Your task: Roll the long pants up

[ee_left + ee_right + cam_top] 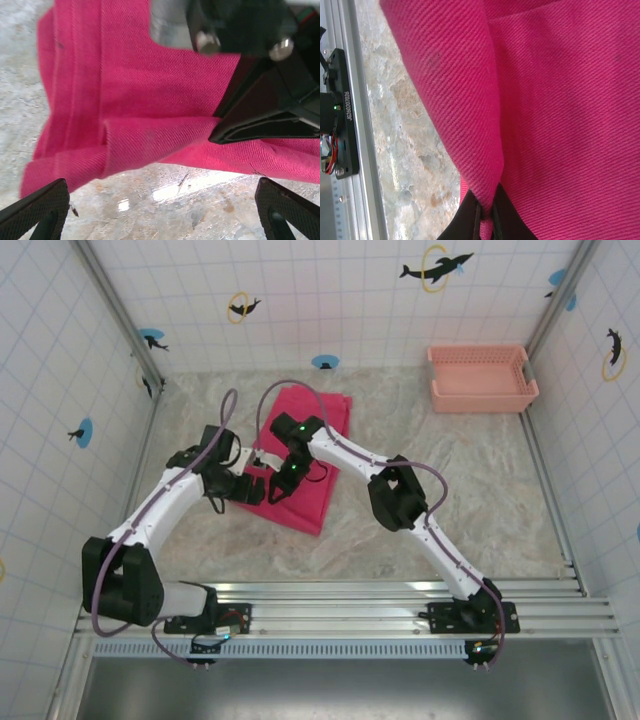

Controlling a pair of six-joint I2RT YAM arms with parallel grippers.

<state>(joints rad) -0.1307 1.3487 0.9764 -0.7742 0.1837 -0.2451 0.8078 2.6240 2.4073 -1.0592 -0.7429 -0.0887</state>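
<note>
Lying folded into a long strip, the pants [305, 455] run from the far middle of the table [470, 470] back toward its near left, slightly slanted. Both arms meet over the strip's near end.

The right gripper [485, 225] is clamped on the pants. In its wrist view the dark fingers are pressed together at the bottom of the picture with a pinch of cloth between them, and a thick fold rises from that pinch and curves over the flat layer beside it. Past the fold lie bare marbled table and the metal rail [362, 150] at the near edge.

The left gripper [160, 190] hangs just beside that same end with its jaws wide apart and nothing between them. Its two black fingers [37, 210] sit at the lower corners of its wrist view, over bare table just short of the cloth's edge, and are not touching the pants. In that view the right gripper's black body sits on the right, its tip meeting the cloth where a crease runs across. The edge of the pants below the crease looks slightly raised off the table. On the left of that view a seam runs along the cloth, and the corner is doubled over.

A pink basket [482, 378] stands at the far right corner, well apart from the pants.
</note>
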